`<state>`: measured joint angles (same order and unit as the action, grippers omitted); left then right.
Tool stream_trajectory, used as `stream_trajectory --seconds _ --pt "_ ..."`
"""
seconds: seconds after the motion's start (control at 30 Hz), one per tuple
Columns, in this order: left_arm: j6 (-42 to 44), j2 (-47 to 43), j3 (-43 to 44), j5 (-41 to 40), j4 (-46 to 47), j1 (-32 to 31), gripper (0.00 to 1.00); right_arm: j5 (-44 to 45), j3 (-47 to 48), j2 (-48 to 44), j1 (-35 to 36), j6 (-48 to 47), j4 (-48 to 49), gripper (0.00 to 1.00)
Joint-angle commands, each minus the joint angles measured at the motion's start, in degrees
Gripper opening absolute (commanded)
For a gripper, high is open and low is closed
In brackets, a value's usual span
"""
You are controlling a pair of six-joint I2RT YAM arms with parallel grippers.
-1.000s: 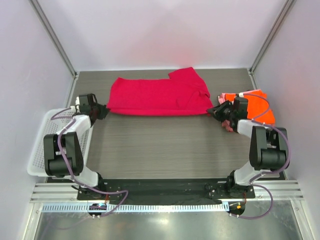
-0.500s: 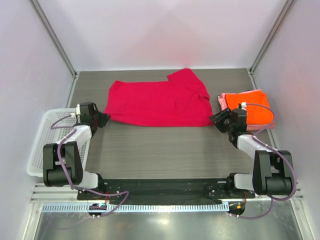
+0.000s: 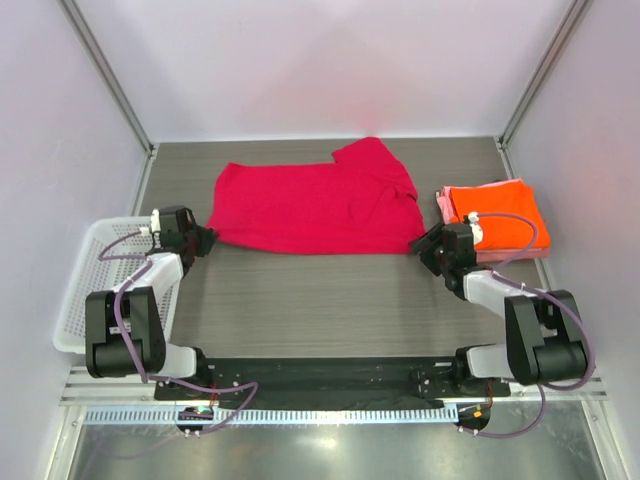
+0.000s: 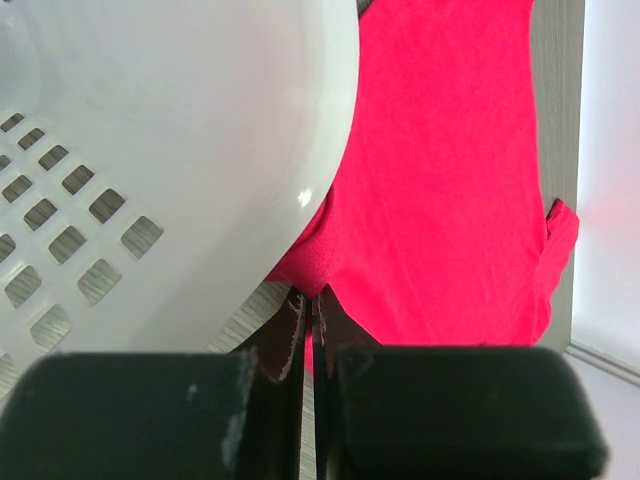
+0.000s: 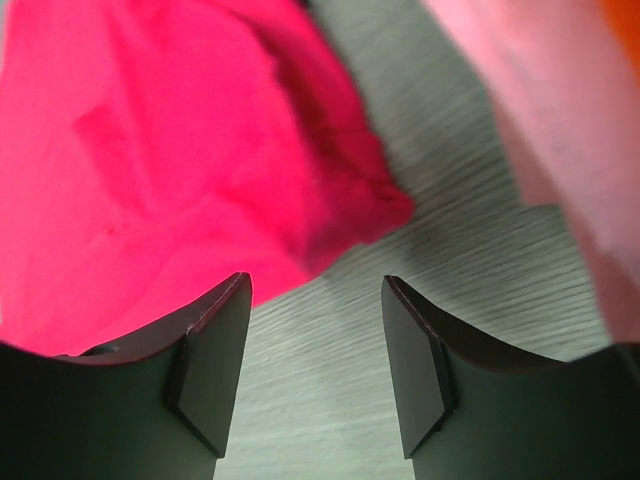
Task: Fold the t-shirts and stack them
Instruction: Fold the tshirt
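Observation:
The crimson-magenta t-shirt [image 3: 315, 205] lies spread across the back of the table, one sleeve folded over at its right. My left gripper [image 3: 208, 240] is shut on its near left corner; in the left wrist view the red cloth [image 4: 440, 180] is pinched at the fingertips of that gripper [image 4: 313, 300]. The bright orange t-shirt [image 3: 497, 215] lies folded on the pale pink t-shirt [image 3: 443, 206] at the right. My right gripper [image 3: 425, 246] stands open between that stack and the crimson shirt's right corner [image 5: 360, 210]. Only bare table shows between the fingers of the right gripper [image 5: 315, 290].
A white mesh basket [image 3: 80, 300] sits at the table's left edge, close under the left wrist [image 4: 150, 150]. The pink shirt's edge [image 5: 560, 120] runs just right of the right fingers. Walls close the back and sides.
My right gripper has opened, let go of the orange shirt and moved toward the front of the table. The orange shirt now lies flat. The left gripper stayed shut, barely moving.

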<state>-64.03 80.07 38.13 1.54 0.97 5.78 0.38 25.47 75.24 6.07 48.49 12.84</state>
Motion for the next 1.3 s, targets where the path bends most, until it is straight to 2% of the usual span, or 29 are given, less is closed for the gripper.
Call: stream_trajectory --seconds 0.0,0.13,0.23,0.27,0.33,0.37,0.4,0.43,0.53,0.63,0.73,1.0,1.1,1.27 --pt "0.6 -1.0 -0.8 -2.6 -1.9 1.1 0.00 4.3 0.3 3.7 1.0 2.7 5.0 0.60" --pt "0.1 -0.9 -0.5 -2.3 -2.0 1.2 0.00 8.2 1.9 8.6 3.3 4.3 6.9 0.56" --pt "-0.3 -1.1 -0.8 -2.4 -2.3 1.6 0.00 12.2 2.6 10.6 3.4 6.4 5.9 0.47" --pt "-0.4 -1.4 -1.1 -2.5 -2.4 2.1 0.00 16.9 2.5 9.8 3.4 6.5 5.2 0.41" --pt "-0.5 -1.6 -1.4 -2.5 -2.6 2.8 0.00 20.7 2.4 8.7 3.5 6.9 3.3 0.34" --pt "-0.4 -1.7 -1.7 -2.3 -2.6 3.7 0.00 24.8 2.7 7.8 3.4 6.9 1.7 0.24" --pt "-0.4 -1.8 -1.8 -2.3 -2.7 4.2 0.00 26.4 3.1 7.5 3.4 6.9 0.9 0.21" --pt "-0.3 -1.7 -1.9 -2.3 -2.9 4.8 0.00 28.0 3.4 7.4 3.4 6.3 0.1 0.21" --pt "0.0 -1.4 -2.2 -1.8 -2.7 6.3 0.00 31.3 5.8 7.9 3.4 3.9 -2.9 0.33" --pt "0.5 -0.6 -1.9 -1.7 -2.6 6.8 0.00 31.8 5.6 8.0 3.5 3.8 -2.5 0.29" --pt "0.6 0.1 -2.3 -1.7 -2.0 6.8 0.00 32.3 4.7 7.7 3.9 3.3 -1.2 0.28" --pt "2.3 1.1 -2.9 0.9 -1.5 6.9 0.00 38.9 4.5 2.2 10.9 -0.3 -2.5 0.41" --pt "3.6 -0.1 -3.1 0.9 -2.3 6.8 0.00 37.7 4.1 -0.2 11.8 -2.0 -2.1 0.44" --pt "4.7 -1.6 -3.6 0.1 -4.0 6.7 0.00 33.2 5.7 2.6 11.8 -2.3 -2.0 0.49"
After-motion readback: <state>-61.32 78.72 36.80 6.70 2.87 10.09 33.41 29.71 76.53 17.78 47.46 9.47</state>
